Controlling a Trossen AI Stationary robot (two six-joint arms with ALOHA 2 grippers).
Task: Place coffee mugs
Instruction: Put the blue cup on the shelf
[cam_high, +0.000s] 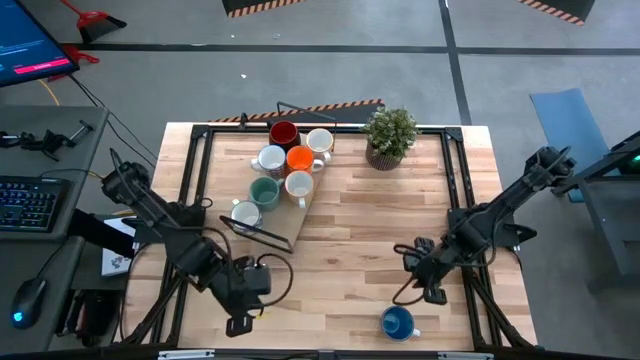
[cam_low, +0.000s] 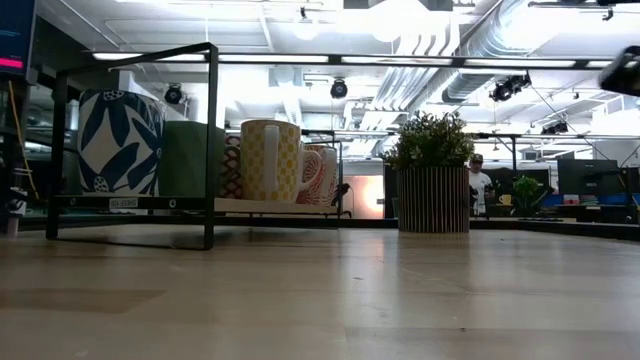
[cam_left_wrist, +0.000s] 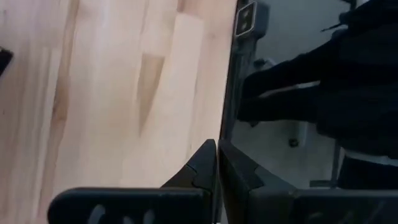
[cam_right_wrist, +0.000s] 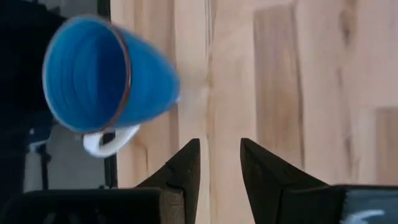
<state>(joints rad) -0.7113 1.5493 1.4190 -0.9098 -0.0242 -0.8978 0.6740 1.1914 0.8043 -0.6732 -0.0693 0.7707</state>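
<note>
From above, you have seven coffee mugs (cam_high: 285, 160) clustered on a dark rack (cam_high: 262, 232) at the table's (cam_high: 350, 230) far left-centre, beside a potted plant (cam_high: 389, 136), while a blue mug (cam_high: 397, 322) stands alone near the front edge, just beside the right gripper (cam_high: 428, 288). The left gripper (cam_high: 238, 322) hangs at the front left corner, away from everything. The risk, as I judge it: the blue mug sits so close to the front edge that a nudge while you approach could push it off. Closing on its round flank instead of its rim or handle could make it squirt free. The low view gives you what the overhead cannot: the mugs stand upright on a raised shelf within the frame, so you would have to lift the blue one to place it there. Only part of the right gripper shows there. The left wrist view tells you its fingers (cam_left_wrist: 199, 174) are pressed together over bare wood at the table's rim. The right wrist view alone shows its fingers (cam_right_wrist: 183, 165) spread apart and empty, with the blue mug off to one side, not between them, its white handle (cam_right_wrist: 109, 140) nearest the edge.
</note>
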